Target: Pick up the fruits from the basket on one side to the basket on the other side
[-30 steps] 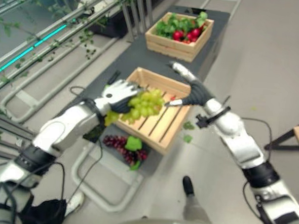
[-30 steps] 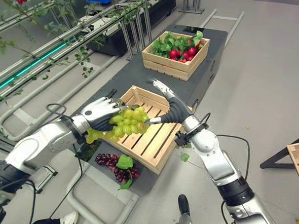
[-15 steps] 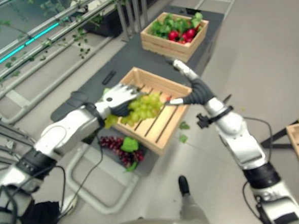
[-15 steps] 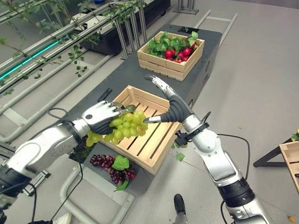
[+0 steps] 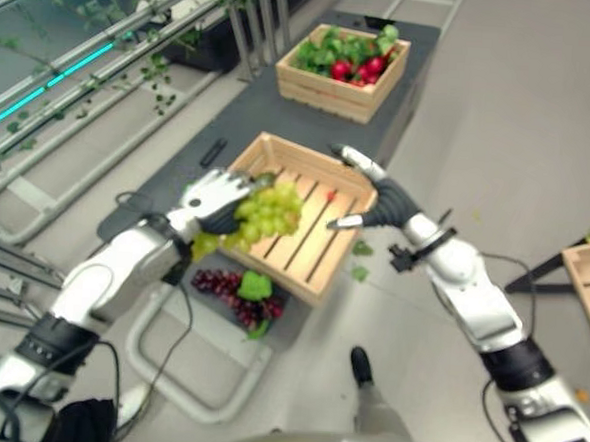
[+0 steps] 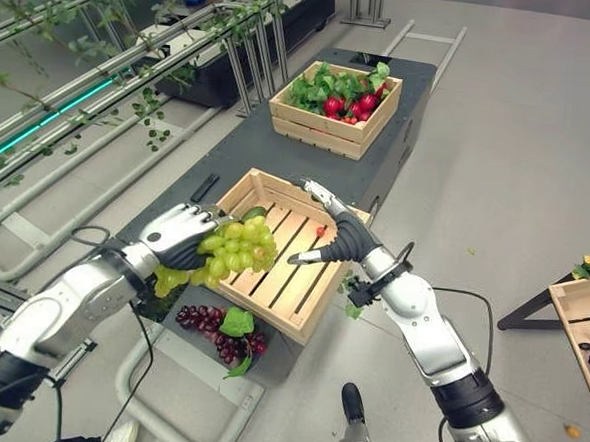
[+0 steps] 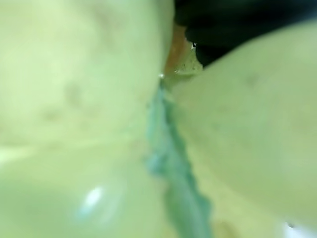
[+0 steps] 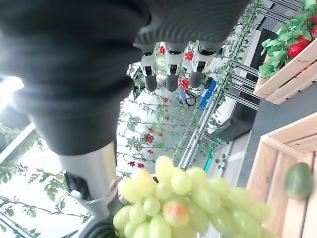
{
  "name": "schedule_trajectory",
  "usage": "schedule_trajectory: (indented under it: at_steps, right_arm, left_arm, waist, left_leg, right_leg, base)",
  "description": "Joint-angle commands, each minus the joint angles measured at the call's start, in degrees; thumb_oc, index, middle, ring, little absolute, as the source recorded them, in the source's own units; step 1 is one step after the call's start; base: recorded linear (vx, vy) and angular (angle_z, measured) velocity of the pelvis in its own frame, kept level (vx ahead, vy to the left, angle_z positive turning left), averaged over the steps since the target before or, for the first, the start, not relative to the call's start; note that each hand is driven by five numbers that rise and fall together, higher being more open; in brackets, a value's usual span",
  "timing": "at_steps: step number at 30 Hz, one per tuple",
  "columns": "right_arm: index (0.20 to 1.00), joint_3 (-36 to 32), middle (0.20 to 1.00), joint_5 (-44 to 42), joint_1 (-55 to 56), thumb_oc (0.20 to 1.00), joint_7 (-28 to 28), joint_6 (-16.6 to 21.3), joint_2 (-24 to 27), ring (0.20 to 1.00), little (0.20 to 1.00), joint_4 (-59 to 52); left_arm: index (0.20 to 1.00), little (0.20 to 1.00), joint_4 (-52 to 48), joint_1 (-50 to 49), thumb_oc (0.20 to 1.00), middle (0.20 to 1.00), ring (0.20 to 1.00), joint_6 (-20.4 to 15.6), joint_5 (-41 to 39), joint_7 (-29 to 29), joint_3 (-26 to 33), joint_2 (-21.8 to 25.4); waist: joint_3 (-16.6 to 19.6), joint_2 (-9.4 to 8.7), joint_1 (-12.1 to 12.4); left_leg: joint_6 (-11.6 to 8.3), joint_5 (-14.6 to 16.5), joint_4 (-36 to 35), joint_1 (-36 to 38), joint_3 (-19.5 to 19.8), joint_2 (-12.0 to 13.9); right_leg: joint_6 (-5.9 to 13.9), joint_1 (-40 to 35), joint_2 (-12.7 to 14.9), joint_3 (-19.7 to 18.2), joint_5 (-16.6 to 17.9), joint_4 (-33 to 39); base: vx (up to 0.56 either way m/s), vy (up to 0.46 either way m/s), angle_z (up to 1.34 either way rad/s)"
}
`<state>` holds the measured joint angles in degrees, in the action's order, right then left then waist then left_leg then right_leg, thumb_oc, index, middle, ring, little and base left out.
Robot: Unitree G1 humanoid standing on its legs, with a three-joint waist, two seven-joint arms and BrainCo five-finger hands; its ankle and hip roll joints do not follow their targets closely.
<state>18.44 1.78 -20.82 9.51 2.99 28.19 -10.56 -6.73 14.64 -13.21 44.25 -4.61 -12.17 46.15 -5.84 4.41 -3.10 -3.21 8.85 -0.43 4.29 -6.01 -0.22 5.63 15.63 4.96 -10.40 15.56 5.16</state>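
One bunch of dark grapes [image 6: 213, 326] with a leaf, nearest, below the left hand. One left hand [image 6: 177, 236], fingers curled round one bunch of green grapes [image 6: 231, 251], held over the near crate [image 6: 283, 255]; it has drifted left since a second ago. One right hand [image 6: 336, 240], fingers straight and spread, empty, now lower over that crate. One far crate [image 6: 334, 109] of red fruit and leaves beyond.

The slatted wooden crate [image 6: 287, 271] lies mostly bare; a small red fruit [image 6: 320, 231] sits inside, and the right hand [image 6: 326, 235] spans its far right corner.
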Motion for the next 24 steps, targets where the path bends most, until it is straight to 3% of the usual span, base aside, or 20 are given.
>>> schedule_trajectory:
  at_steps: [1, 8, 24]
  right_arm:
    - [1.000, 1.18, 1.000, 1.59, -3.89, 1.000, 0.13, 2.50, -2.23, 1.000, 1.000, -1.41]
    - [1.000, 4.61, 1.000, 0.78, -6.08, 1.000, 0.04, 2.12, -3.65, 1.000, 1.000, 0.88]
    - [1.000, 8.31, 1.000, 3.12, -8.54, 1.000, -1.40, 2.13, -5.73, 1.000, 1.000, 4.38]
  left_arm:
    - [0.200, 0.200, -6.30, 9.45, 0.200, 0.200, 0.200, -0.23, -3.84, 2.65, 1.92, 0.57]
    - [0.200, 0.200, -3.16, 12.60, 0.200, 0.200, 0.200, 0.71, -2.62, 5.45, -3.00, -1.90]
    - [0.200, 0.200, -4.73, 13.00, 0.200, 0.200, 0.200, 0.66, -3.52, 5.58, -3.84, -3.53]
  waist:
    - [0.58, 0.84, 0.45]
    - [0.51, 0.58, 0.54]
    - [0.51, 0.51, 0.97]
  left_leg:
    - [0.90, -2.43, 0.92, -7.48, 2.63, -0.68]
    - [0.97, -3.22, 0.84, -7.64, 2.72, -0.80]
    - [1.11, -3.10, 0.59, -7.33, 2.90, -0.93]
  right_leg:
    - [1.92, -8.38, 1.08, 1.46, -15.48, -2.73]
    - [1.87, -8.01, 1.10, 1.36, -14.83, -2.90]
    - [1.89, -8.27, 1.20, 1.57, -14.77, -2.71]
  base:
    - [0.00, 0.000, 0.00]
    - [-0.01, 0.001, 0.00]
    - [0.00, 0.000, 0.00]
